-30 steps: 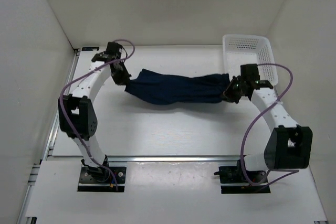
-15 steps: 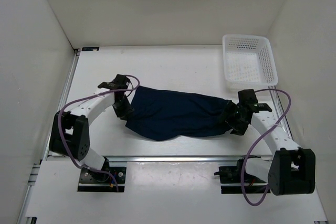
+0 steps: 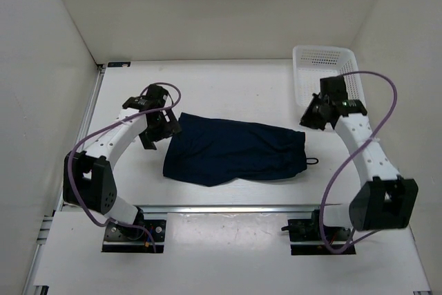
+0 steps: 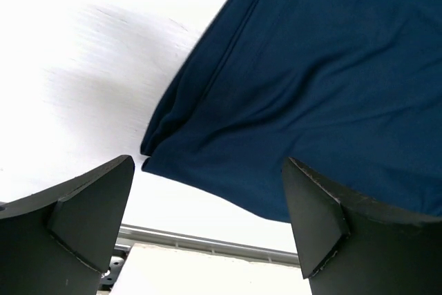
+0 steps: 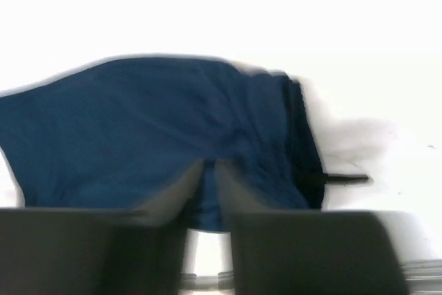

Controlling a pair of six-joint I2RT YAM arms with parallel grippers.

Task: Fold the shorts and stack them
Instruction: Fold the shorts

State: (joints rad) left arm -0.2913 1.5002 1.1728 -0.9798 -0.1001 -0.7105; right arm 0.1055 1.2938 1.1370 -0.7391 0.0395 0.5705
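White-walled table [image 3: 228,91] bears the shorts [image 3: 235,151], seemingly folded once.

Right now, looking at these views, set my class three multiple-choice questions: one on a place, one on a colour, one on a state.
1. Where is the white basket?
A. far right corner
B. near left corner
C. middle, near edge

2. What colour are the shorts?
A. red
B. dark navy
C. yellow

3. How is the left tool?
A. shut on cloth
B. open, holding nothing
C. out of sight

Answers:
1 A, it stands far right in the top view.
2 B, both wrist views show navy cloth.
3 B, its fingers stand wide apart, gripping nothing.
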